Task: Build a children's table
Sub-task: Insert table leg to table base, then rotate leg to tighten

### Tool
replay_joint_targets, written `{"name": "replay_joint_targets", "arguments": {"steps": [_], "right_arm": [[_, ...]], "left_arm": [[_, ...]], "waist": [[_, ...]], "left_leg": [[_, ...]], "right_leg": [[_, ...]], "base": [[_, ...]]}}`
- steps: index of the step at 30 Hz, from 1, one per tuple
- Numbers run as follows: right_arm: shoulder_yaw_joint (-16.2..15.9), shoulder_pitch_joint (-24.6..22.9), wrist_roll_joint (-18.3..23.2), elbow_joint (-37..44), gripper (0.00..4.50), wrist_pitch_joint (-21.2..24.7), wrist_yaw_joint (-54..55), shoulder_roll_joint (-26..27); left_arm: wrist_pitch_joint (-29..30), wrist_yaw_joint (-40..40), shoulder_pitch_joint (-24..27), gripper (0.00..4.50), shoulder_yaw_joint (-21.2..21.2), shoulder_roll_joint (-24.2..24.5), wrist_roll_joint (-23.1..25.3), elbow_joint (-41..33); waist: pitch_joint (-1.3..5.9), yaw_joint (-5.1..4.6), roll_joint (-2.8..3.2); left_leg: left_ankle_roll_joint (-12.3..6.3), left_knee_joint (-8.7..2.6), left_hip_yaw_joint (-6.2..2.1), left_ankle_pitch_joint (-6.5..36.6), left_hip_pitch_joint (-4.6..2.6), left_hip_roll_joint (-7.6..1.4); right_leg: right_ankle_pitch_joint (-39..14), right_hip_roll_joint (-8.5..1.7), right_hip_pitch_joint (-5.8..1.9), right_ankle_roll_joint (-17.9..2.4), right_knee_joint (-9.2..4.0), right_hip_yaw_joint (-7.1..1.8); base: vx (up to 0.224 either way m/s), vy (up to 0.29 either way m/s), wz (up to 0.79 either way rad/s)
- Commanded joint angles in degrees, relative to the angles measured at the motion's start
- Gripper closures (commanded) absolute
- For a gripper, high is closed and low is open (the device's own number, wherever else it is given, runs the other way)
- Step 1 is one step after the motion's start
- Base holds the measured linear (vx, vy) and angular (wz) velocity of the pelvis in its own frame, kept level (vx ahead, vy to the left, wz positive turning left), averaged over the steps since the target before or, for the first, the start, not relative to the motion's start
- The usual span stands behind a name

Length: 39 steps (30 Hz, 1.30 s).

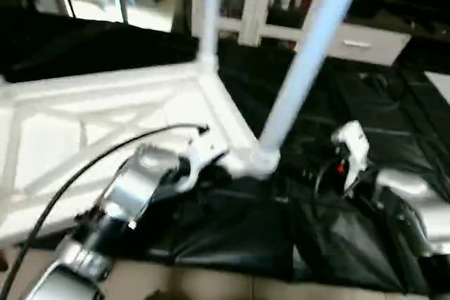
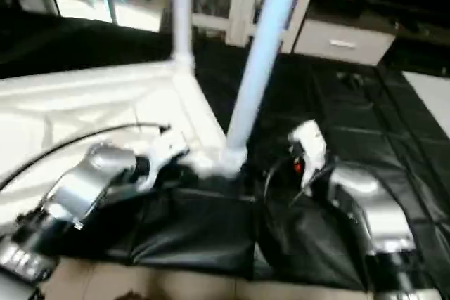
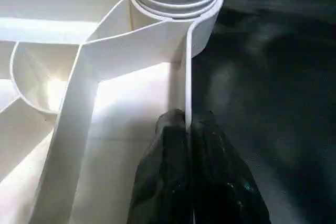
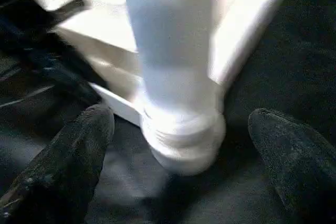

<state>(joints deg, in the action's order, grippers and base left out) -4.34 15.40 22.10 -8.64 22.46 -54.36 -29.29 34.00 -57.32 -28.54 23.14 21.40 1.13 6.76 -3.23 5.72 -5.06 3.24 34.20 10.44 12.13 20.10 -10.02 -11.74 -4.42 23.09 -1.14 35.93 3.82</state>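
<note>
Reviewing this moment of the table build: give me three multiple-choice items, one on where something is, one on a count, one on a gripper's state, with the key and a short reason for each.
1. Where does the left gripper sit?
A. On the tabletop's side rim, near a corner socket
B. Around a leg's top end
C. On the cabinet drawer

2. How many legs stand up from the tabletop's corners?
A. None
B. Two
C. Four

3. How do the right gripper's fingers stand?
A. Clamped on the near leg
B. Shut on the black sheet
C. Spread wide, apart from the leg on both sides

Key: 1 A, the left wrist view has both black fingers pressed together over the thin white rim. 2 B, the near leg and the far leg rise in the head views. 3 C, the right wrist view shows a gap on each side of the leg.
</note>
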Motion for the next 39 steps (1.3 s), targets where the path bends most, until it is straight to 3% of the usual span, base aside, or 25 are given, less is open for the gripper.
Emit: {"name": "replay_joint_targets", "arguments": {"steps": [1, 5, 9, 16, 20, 39], "right_arm": [[-0.6, 0.1, -0.1, 0.9, 0.05, 0.5, -2.3, -1.6], [-1.8, 0.6, -0.3, 0.7, 0.05, 0.0, -5.2, -2.3], [-3.4, 2.3, -3.0, -2.1, 0.05, -2.7, -6.6, -2.6], [-4.5, 4.2, -4.5, -5.2, 0.05, -5.3, -8.7, -2.8], [-5.2, 5.1, -5.3, -7.0, 0.05, -7.2, -10.0, -2.4], [-7.4, 6.9, -7.4, -12.0, 1.68, -10.7, -14.2, -1.1]], "left_arm": [[-1.7, -4.7, 0.5, 4.50, 1.8, -1.0, -4.8, -4.2], [-2.0, -5.3, 1.1, 4.50, 2.2, -0.3, -4.3, -4.6], [-2.2, -6.2, 1.4, 4.50, 2.6, 0.6, -3.9, -5.1], [-1.9, -6.8, 1.3, 4.50, 2.8, 1.2, -3.9, -5.7], [-1.9, -7.0, 1.3, 4.50, 3.0, 1.4, -3.8, -5.6], [-2.1, -6.8, 0.6, 4.50, 3.4, 1.8, -3.7, -4.9]], "waist": [[3.11, -0.09, -0.12], [2.94, 0.32, -0.09], [3.15, 0.22, -0.15], [3.45, 0.31, -0.18], [3.35, 0.28, -0.25], [3.52, 0.35, -0.25]], "left_leg": [[-4.56, -3.78, -1.00, 3.6, -0.46, -3.84], [-2.82, -3.93, -0.85, 7.0, -0.84, -3.74], [-2.22, -3.96, -1.09, 6.1, -0.31, -3.64], [-3.55, -3.57, -0.92, 2.8, -0.21, -3.47], [-3.50, -3.63, -0.92, 4.0, -0.25, -3.48], [-4.10, -3.41, -0.92, 3.3, -0.25, -3.48]], "right_leg": [[-5.5, -4.63, -2.94, -14.1, -4.01, -3.26], [-10.0, -4.56, -2.60, -12.6, -4.63, -3.38], [-9.9, -4.65, -2.93, -11.6, -4.47, -3.30], [-4.5, -4.45, -3.04, -12.9, -3.79, -3.25], [-6.3, -4.48, -3.04, -13.0, -4.02, -3.22], [-5.0, -4.45, -3.13, -13.7, -3.69, -3.17]], "base": [[0.000, 0.000, 0.00], [0.000, 0.000, 0.00], [0.000, 0.000, 0.00], [0.000, 0.000, 0.00], [0.000, 0.000, 0.00], [0.000, 0.000, 0.00]]}}
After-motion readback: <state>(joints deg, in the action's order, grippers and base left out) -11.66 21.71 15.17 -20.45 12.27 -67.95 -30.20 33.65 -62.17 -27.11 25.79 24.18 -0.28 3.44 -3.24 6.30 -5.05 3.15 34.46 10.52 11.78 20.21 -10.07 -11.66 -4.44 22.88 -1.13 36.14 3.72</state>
